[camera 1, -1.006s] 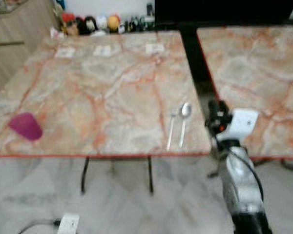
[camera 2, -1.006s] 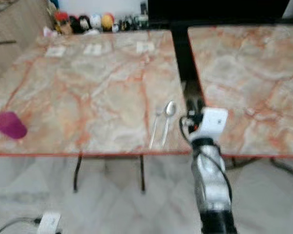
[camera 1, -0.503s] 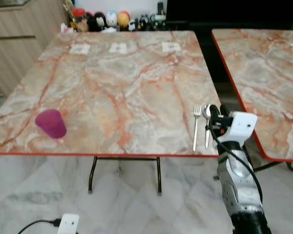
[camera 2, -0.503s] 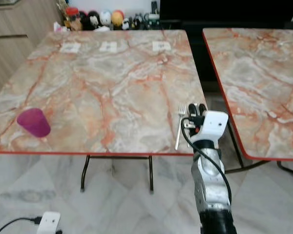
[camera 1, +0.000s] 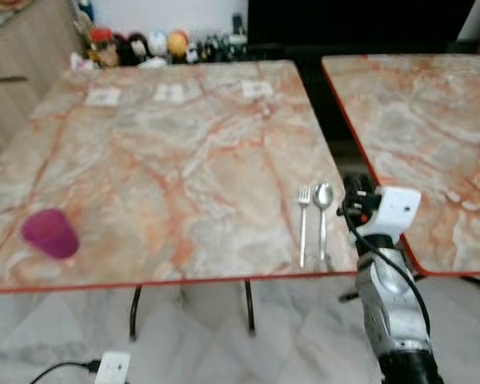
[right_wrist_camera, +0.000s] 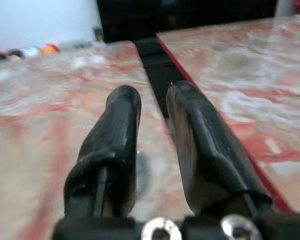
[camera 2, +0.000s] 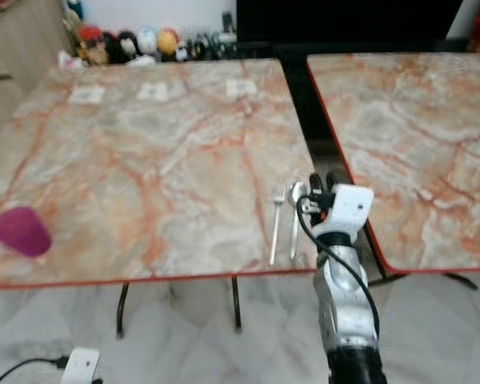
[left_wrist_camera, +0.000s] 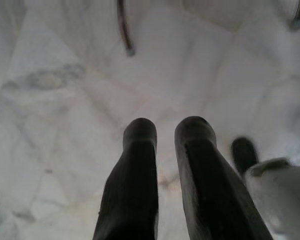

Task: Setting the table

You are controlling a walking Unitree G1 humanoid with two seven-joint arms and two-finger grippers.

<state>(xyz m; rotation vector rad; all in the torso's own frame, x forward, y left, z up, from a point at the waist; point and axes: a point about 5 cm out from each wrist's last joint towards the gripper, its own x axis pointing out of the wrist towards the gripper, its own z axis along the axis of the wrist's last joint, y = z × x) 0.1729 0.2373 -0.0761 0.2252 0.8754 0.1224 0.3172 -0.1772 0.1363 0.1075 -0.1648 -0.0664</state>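
A fork point(camera 1: 303, 224) and a spoon point(camera 1: 324, 214) lie side by side near the front right corner of the marble table point(camera 1: 184, 160). A purple cup point(camera 1: 50, 234) stands at the table's front left. My right gripper point(camera 1: 354, 184) hovers just right of the spoon, over the table's right edge. In the right wrist view its fingers point(right_wrist_camera: 122, 125) are shut, with only a narrow gap and nothing in it. My left gripper point(left_wrist_camera: 165, 127) hangs idle over the floor, shut and empty.
A second marble table point(camera 1: 432, 120) stands to the right across a dark gap point(camera 1: 324, 96). Small paper cards point(camera 1: 170, 92) and a row of figurines point(camera 1: 144, 44) sit at the far edge. A wooden cabinet point(camera 1: 16, 72) is on the left. The white camera housing on my left gripper is above the floor.
The whole picture has swung as the camera moved. The fork, spoon and cup lie as before, and my right gripper stays by the table's right edge beside the spoon.
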